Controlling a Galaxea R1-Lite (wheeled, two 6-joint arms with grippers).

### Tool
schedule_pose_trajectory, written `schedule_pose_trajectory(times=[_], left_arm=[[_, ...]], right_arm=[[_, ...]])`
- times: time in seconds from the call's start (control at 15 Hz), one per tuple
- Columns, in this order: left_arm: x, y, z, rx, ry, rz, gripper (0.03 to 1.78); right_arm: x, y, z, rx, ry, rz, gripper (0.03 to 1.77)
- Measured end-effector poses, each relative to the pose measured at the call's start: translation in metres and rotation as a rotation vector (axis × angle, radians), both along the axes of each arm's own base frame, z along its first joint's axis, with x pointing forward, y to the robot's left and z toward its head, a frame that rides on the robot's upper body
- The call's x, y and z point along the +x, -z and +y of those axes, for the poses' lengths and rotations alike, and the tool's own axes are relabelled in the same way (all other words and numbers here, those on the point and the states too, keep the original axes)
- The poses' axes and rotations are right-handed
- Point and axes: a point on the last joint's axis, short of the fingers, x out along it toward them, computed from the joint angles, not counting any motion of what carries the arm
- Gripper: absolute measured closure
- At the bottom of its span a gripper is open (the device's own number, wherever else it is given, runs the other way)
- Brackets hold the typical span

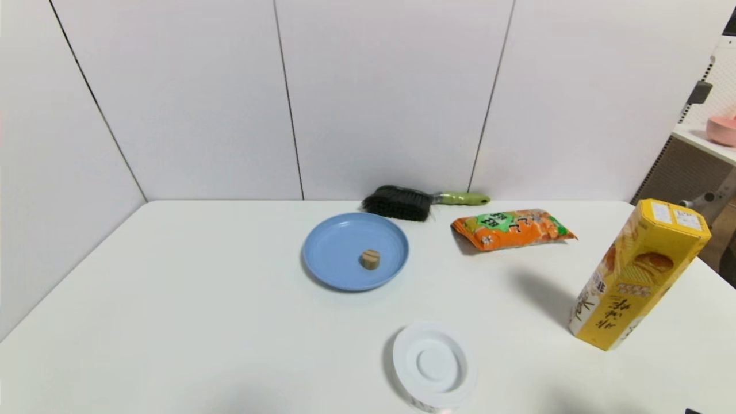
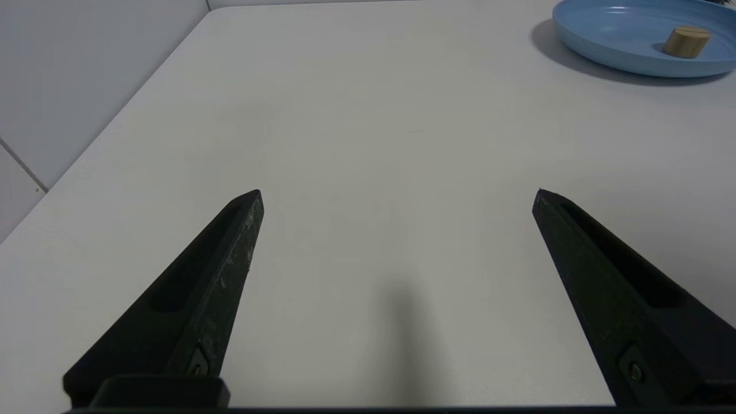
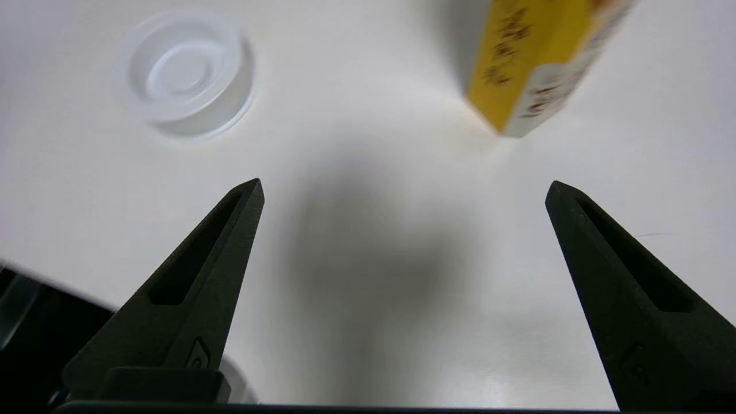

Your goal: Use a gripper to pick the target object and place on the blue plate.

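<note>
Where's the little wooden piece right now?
In the head view, the wooden piece sits inside the blue plate, toward its right side, beyond the white lidded container.

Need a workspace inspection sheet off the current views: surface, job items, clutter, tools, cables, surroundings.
Surface: white tabletop, no spills seen
Job items: small wood-grained cylinder lying inside the rim of the light-blue plate
Clutter: black-bristled brush with green handle, orange snack bag, upright yellow carton, round white lidded container
Left tool: open, empty, above the table
Right tool: open, empty, above the table near the container and carton
Cables: nothing seen
Surroundings: white panels behind; pink bowl on a shelf to the right
</note>
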Motion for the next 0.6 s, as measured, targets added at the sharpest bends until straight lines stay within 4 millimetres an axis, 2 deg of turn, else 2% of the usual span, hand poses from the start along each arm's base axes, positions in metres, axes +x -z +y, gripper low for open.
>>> schedule_pose_trajectory(times=[0.27,0.6], left_arm=[[0.0,0.0,0.0,0.0,0.0,0.0,0.12],[0.0,0.0,0.0,0.0,0.0,0.0,0.12]], right_arm=[[-0.004,0.007,-0.009,-0.028,0.171,-0.172,0.11],[-0.015,0.028,-0.013,-0.021,0.257,-0.368,0.11]])
